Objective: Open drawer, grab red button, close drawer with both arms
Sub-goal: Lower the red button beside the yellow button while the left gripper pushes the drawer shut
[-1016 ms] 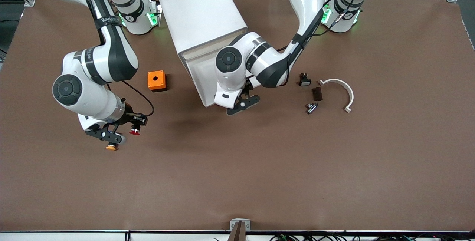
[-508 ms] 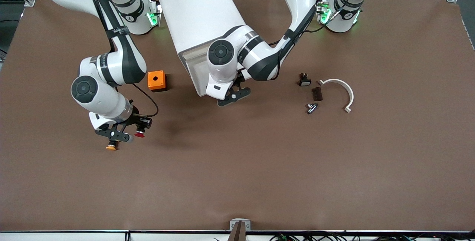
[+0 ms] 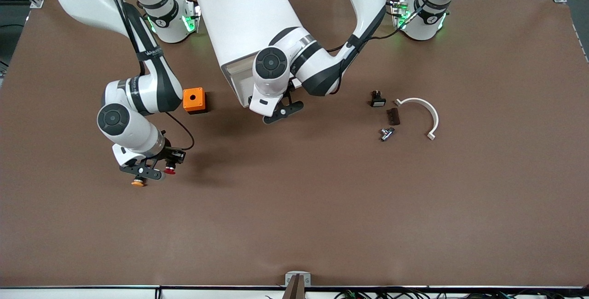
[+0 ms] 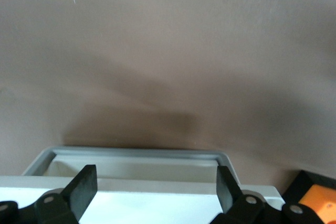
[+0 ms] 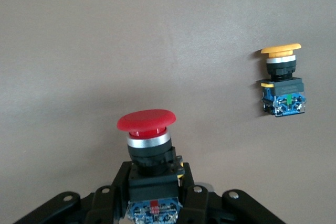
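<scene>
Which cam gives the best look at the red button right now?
Right wrist view: the red button fills the foreground, cap and body clear, pinched in the right claw. Front view shows only a small red dot at that claw. Left wrist view doesn't show it.

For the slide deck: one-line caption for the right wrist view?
Right gripper shut on the red-capped button above the brown table, with the orange-capped button lying nearby.
</scene>
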You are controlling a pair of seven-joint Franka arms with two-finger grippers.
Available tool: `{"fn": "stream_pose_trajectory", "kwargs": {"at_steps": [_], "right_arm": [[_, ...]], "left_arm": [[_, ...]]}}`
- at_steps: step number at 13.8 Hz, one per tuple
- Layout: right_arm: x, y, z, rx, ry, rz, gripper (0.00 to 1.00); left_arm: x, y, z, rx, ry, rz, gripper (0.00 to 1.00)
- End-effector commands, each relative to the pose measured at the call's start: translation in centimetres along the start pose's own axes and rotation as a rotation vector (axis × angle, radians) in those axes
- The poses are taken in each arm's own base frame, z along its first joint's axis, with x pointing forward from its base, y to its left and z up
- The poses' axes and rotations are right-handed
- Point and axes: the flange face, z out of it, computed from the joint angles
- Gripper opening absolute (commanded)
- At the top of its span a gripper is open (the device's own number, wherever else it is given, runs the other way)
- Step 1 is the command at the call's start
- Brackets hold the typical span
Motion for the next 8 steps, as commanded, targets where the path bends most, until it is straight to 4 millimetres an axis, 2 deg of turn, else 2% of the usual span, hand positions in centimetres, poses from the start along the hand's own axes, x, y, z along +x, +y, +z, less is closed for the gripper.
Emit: {"fn": "stream_pose_trajectory", "kwargs": {"at_steps": [1, 8], "right_arm": [[0.5, 1.1, 1.3, -0.006, 0.005, -0.004, 0.0], [1.7, 3.1, 4.3, -0.005, 0.018, -0.019, 0.0]], "left_arm": [[-1.6, 0.1, 0.9, -0.007, -0.074, -0.029, 1.0], [-3.4, -0.3, 2.8, -0.007, -0.256, -0.088, 1.0]]}}
